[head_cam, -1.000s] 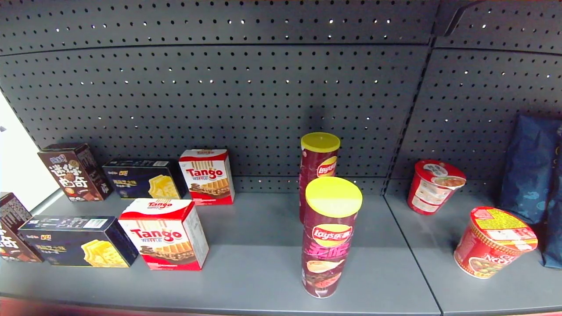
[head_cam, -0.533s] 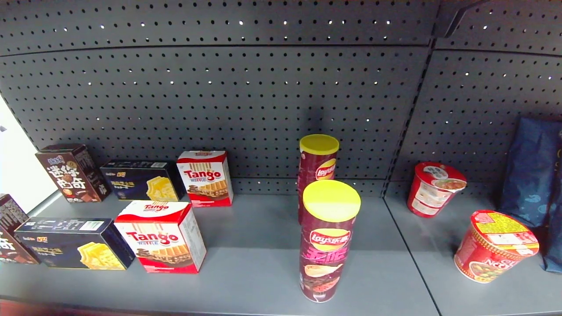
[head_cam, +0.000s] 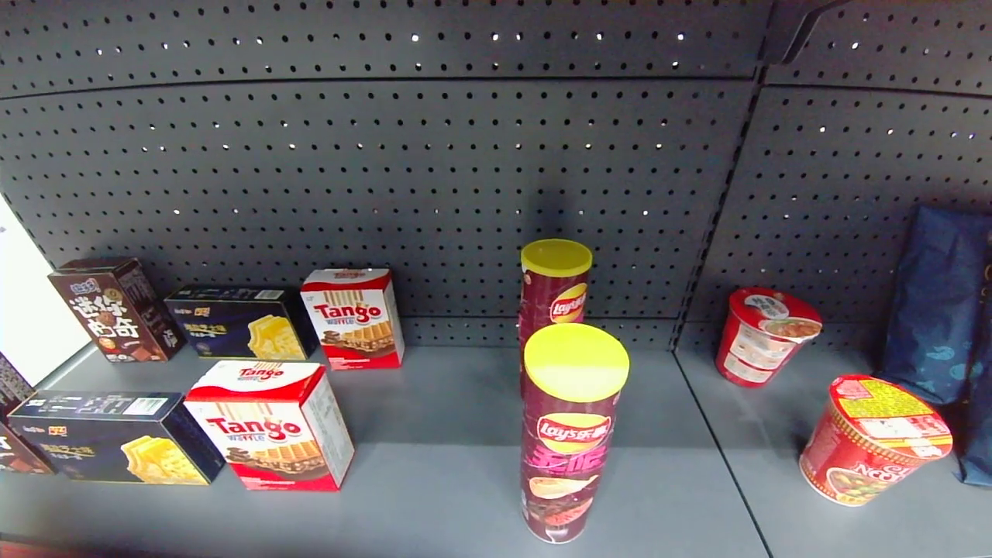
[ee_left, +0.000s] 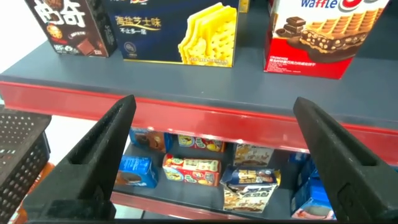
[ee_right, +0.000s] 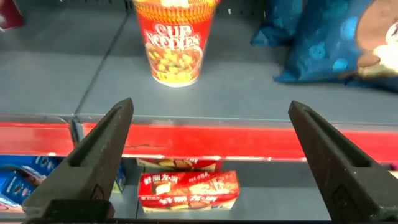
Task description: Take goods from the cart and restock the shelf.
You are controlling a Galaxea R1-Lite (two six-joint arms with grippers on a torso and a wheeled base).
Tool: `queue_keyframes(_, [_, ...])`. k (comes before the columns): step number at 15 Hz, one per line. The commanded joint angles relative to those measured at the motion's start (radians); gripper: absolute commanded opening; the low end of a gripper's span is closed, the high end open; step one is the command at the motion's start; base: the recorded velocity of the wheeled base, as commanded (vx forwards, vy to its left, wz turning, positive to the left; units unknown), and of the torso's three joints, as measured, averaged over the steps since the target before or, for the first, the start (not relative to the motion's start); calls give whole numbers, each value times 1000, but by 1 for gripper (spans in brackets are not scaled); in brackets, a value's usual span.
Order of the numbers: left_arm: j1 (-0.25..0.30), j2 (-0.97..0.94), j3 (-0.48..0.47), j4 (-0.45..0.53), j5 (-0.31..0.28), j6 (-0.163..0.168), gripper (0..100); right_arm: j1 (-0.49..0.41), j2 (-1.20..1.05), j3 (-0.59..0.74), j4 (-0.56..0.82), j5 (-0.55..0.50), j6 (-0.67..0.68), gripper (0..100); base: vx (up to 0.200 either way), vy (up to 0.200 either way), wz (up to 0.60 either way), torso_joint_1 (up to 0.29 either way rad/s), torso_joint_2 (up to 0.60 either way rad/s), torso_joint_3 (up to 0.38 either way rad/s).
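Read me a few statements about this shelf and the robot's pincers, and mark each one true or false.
1. The front chip can and the rear chip can, both with yellow lids, stand upright, one behind the other. True.
2. The left pincer and the right pincer are each shut on a box. False: both are open and hold nothing.
3. The blue bags sit at the left end of the shelf. False: they are at its right end, beyond the cup noodles.
4. The front wafer box and the rear wafer box, both red and white, stand to the left of the cans. True.
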State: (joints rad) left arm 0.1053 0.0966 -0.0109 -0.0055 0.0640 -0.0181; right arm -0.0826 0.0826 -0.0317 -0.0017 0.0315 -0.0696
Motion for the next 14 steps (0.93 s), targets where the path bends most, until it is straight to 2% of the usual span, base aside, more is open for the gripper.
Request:
queue_keyframes(1, [1, 2, 0, -1, 0, 0, 100, 0, 2, 1, 2, 1, -1, 100, 0, 0, 0, 0, 0, 0])
queue_keyframes(8, [1, 2, 0, -1, 0, 0, 100, 0, 2, -1, 2, 33, 1, 100, 0, 0, 0, 0, 0, 0])
queue_keyframes(10, [1, 2, 0, -2, 0, 0, 100, 0, 2, -1, 2, 33, 1, 100, -200, 0, 0, -2, -5, -2])
queue_keyframes(14, [1, 2, 0, -1, 0, 0, 100, 0, 2, -1, 2, 33, 2, 100, 0, 0, 0, 0, 0, 0])
